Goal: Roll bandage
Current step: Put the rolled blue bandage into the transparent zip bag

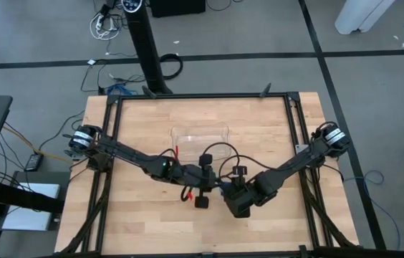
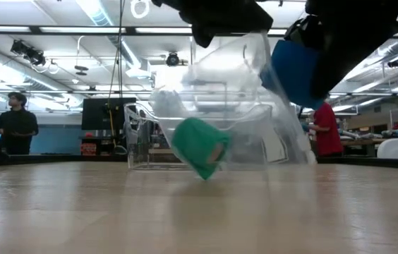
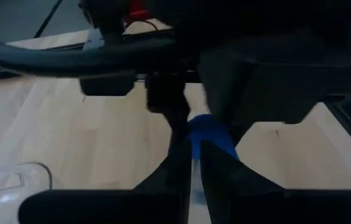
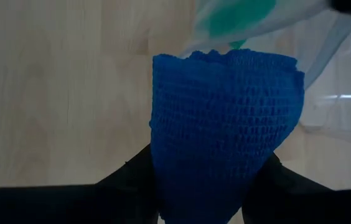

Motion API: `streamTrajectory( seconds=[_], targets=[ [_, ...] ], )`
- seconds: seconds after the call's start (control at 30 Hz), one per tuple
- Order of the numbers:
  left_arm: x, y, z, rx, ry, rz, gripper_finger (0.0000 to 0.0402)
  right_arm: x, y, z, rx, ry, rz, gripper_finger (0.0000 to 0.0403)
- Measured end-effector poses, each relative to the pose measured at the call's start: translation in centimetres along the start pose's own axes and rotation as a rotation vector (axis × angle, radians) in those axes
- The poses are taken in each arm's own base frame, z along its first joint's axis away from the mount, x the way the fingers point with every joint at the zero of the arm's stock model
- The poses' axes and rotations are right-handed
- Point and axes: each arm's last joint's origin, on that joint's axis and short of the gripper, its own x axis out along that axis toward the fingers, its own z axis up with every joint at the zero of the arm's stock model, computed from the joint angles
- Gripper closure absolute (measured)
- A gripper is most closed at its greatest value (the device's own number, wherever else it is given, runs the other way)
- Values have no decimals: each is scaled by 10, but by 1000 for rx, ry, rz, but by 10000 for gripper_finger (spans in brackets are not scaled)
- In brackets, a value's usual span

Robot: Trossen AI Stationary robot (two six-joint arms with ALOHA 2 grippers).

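right claw point(image 4: 210, 186): closed on the bandage point(image 4: 225, 130), a bright blue woven roll sitting between its two dark fingers point(image 4: 129, 177) and filling the right wrist view; the jaws stand fairly wide because the roll is bulky
left claw point(image 3: 191, 168): narrow, its fingers drawn almost together on the edge of a clear plastic bag, seen in the left wrist view right against the other arm's dark housing
where the bandage is: lifted off the worktop point(image 1: 137, 136), carried in the right claw near the front middle of the board; in the low view it shows as a blue lump point(image 2: 294, 70) high up under the dark grippers
step in hand: my reading is that bagging is under way, one claw holding the clear bag and the other bringing the blue roll to it
next move calls for: keeping the bag held open while the blue roll is put in, then letting go of the roll; slack in the bag looks like the main risk
arm pose: both arms reach in from the worktop's side edges and meet low at the front centre, wrists nearly touching
nearby: a clear plastic tray point(image 1: 200, 136) lies behind them; a teal-green roll point(image 2: 199, 147) sits inside the clear bag in the low view
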Motion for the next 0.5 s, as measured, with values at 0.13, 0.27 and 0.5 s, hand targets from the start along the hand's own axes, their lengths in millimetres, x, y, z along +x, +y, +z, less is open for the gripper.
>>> streamTrajectory(
  seconds=[0.13, 0.27, 0.5],
  targets=[
    [0, 0, -2, 1, 25, 5, 362, 2, -3, 3, -19, -10, -1, 245],
    [-2, 0, -6, 35, 71, 31, 363, 4, -8, 6, -19, -19, -4, 245],
    [-9, -2, 3, 140, 95, 64, 363, 5, -10, 8, -17, -22, -1, 245]
  ],
)
